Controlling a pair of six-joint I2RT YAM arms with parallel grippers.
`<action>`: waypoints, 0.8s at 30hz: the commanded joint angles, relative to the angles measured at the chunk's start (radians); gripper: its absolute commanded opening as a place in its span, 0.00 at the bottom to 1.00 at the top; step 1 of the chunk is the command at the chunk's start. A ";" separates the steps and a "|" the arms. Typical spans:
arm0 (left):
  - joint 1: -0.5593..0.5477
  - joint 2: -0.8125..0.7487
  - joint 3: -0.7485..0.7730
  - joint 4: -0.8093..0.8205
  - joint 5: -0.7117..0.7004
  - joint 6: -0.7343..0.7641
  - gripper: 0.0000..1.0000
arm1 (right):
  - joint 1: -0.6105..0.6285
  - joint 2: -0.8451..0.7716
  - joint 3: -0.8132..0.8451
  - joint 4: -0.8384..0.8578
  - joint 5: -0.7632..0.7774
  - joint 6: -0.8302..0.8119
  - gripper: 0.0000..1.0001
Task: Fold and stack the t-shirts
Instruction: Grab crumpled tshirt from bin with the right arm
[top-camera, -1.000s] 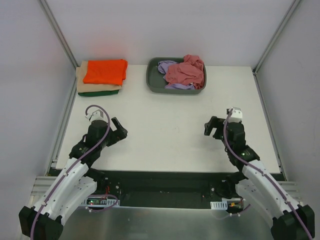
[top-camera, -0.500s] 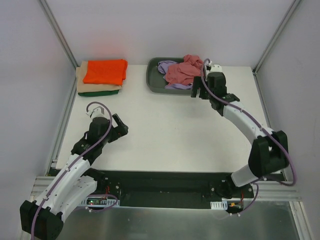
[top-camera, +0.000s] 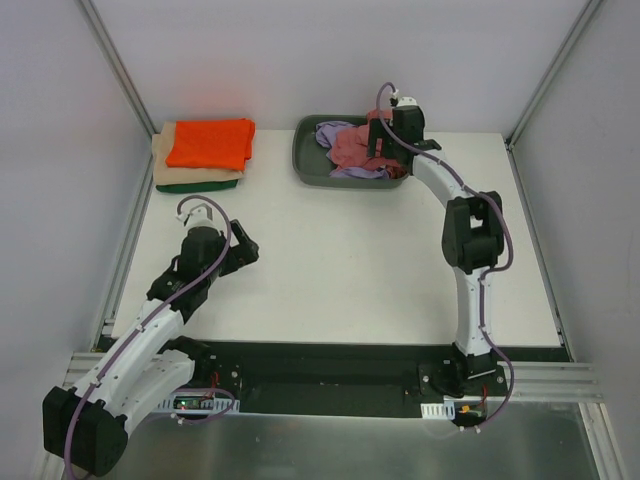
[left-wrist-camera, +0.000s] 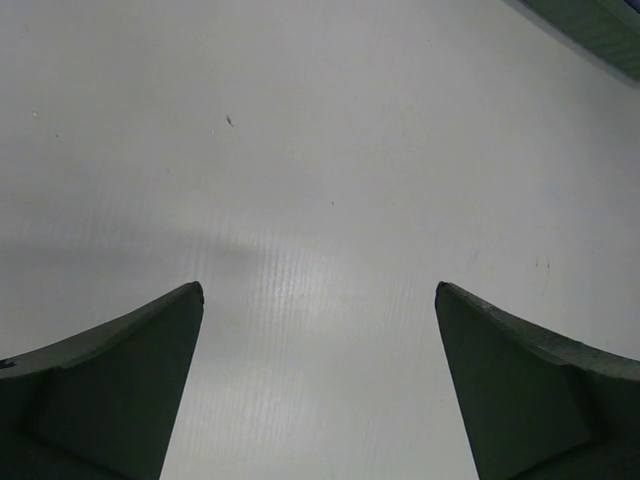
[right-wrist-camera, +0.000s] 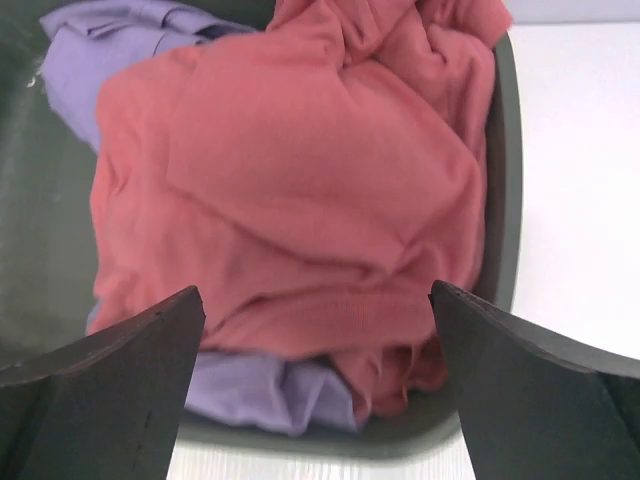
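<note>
Top view: a dark grey tray (top-camera: 304, 160) is seen at the upper centre of the frame, on the far side of the white bench (top-camera: 330, 260). A crumpled rose-red t-shirt (right-wrist-camera: 300, 170) is piled in it. A lavender t-shirt (right-wrist-camera: 110, 50) is bunched under and beside it, showing at the upper left and lower edge of the right wrist view.

The right arm is stretched out to the tray. The right end effector (right-wrist-camera: 312, 298) is held over the rose-red t-shirt with its jaws spread wide. Nothing is gripped, and contact with the cloth cannot be told.

A folded stack is seen at the upper left of the top view, at the bench's far left corner. An orange t-shirt (top-camera: 210, 143) is laid on top. A tan t-shirt (top-camera: 160, 168) shows beneath it at the left edge, and a dark green t-shirt (top-camera: 200, 186) shows at the bottom, along the near edge.

The left end effector (left-wrist-camera: 318, 292) is seen at the lower left of the top view, well apart from the stack and the tray. Its jaws are spread wide, only bare bench is seen between them, and nothing is held.
</note>
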 joint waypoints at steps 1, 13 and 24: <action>0.005 -0.023 0.010 0.055 -0.040 0.023 0.99 | -0.021 0.125 0.191 -0.006 -0.080 -0.027 0.99; 0.005 -0.055 -0.003 0.058 -0.036 0.015 0.99 | -0.024 0.209 0.311 0.002 -0.113 -0.029 0.38; 0.005 -0.132 -0.034 0.053 -0.005 -0.002 0.99 | -0.015 0.020 0.304 0.011 -0.144 -0.058 0.01</action>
